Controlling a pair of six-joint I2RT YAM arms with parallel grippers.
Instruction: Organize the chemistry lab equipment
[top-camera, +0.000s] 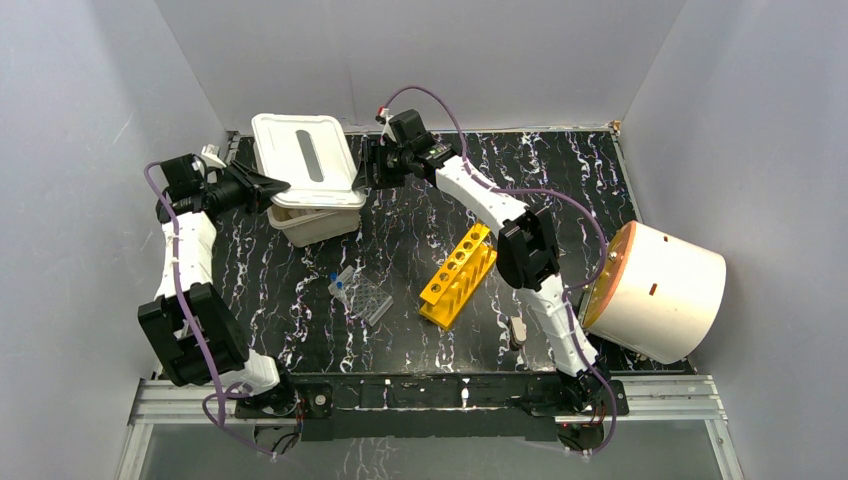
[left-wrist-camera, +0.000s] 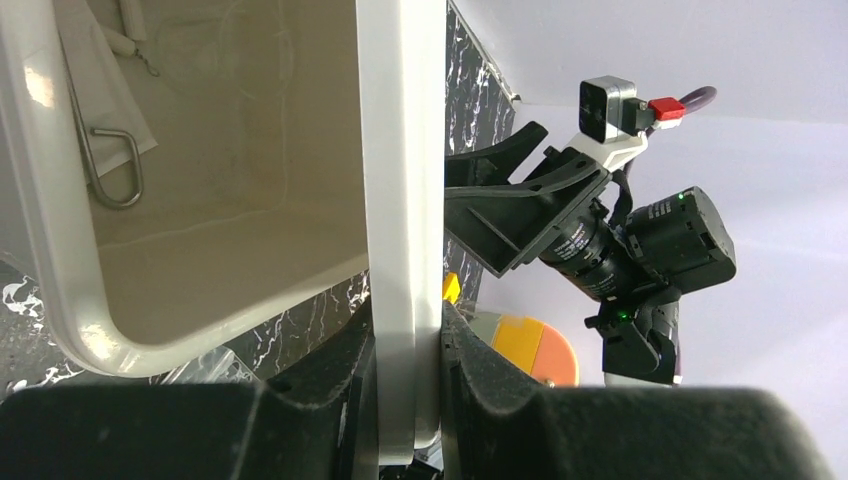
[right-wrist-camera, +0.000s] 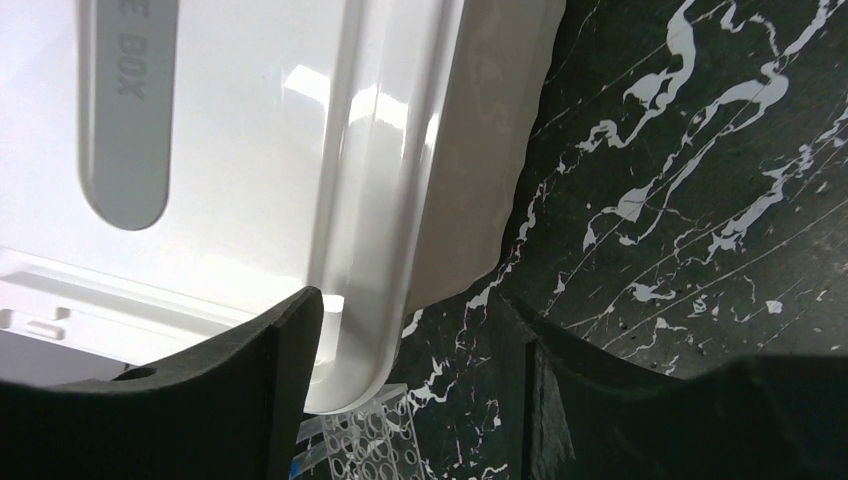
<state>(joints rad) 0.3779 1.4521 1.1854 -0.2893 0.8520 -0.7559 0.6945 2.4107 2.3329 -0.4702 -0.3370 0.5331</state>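
Top view: even, diffuse overhead light, faint soft shadows on the black marble table (top-camera: 400, 230), pale walls bright, detail slightly soft throughout. Right wrist view: glare patches on the white lid (right-wrist-camera: 370, 100) at 11 o'clock; right gripper fingers (right-wrist-camera: 200, 410) at 6 o'clock dark and blurred. Left wrist view: left gripper fingers (left-wrist-camera: 200, 430) at 6 o'clock underexposed, out of focus; wall at 3 o'clock washed out.

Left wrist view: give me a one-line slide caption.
Left pincer shut on the edge of the white lid, beige bin uncovered beside it, right pincer open beyond.
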